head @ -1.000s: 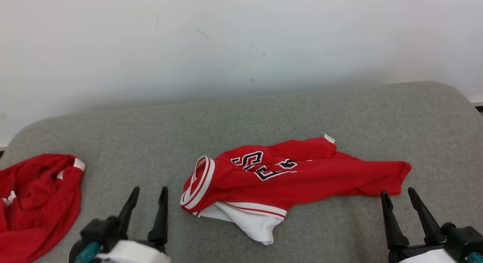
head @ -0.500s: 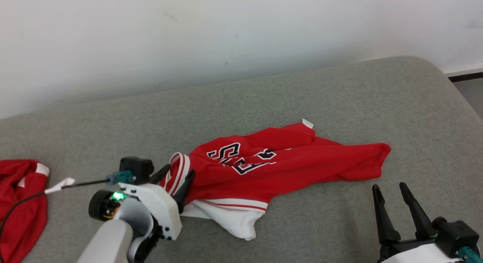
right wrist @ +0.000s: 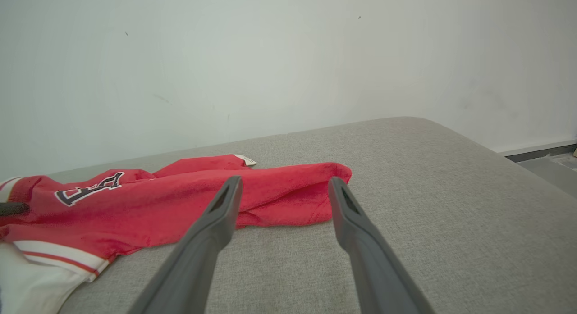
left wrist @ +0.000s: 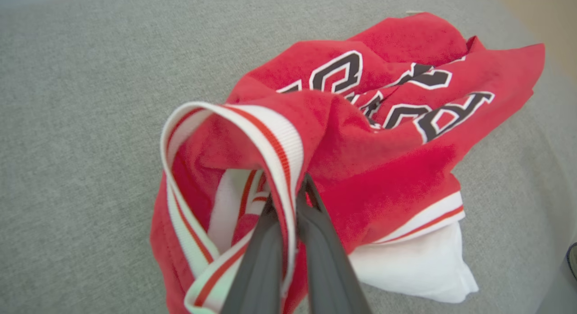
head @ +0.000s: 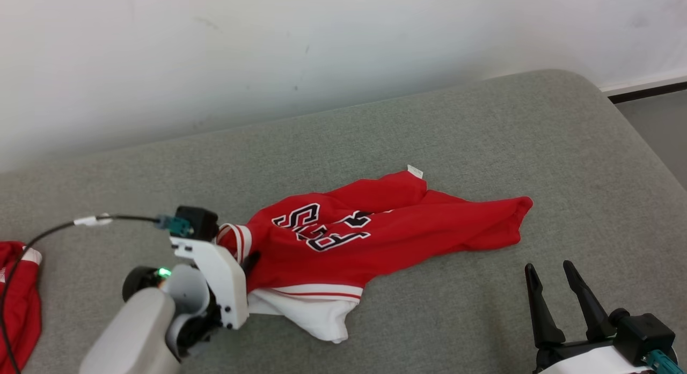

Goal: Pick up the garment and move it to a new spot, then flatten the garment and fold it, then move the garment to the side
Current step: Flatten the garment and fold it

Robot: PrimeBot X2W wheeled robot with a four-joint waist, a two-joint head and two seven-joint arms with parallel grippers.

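Observation:
A red jersey (head: 408, 226) with black-and-white lettering lies crumpled on the grey couch seat (head: 483, 127), its white lining poking out at the front. My left gripper (head: 248, 257) is shut on the jersey's red-and-white striped trim at its left end. In the left wrist view the two fingers pinch that trim (left wrist: 279, 156), which arches up above the jersey (left wrist: 405, 138) in a loop. My right gripper (head: 547, 269) stands open near the lower right, clear of the cloth. Its fingers (right wrist: 216, 224) frame the jersey's right end (right wrist: 288, 188) in the right wrist view.
Another red garment (head: 19, 304) with white trim lies at the far left edge of the seat. A black cable (head: 53, 232) runs from my left wrist. The white wall (head: 322, 52) backs the couch, and the seat's rounded right corner drops to the floor (head: 660, 122).
My left gripper has reached in to the jersey's left end and shut on the striped trim. The head camera has turned right, shifting the whole scene left. The right gripper stays open.

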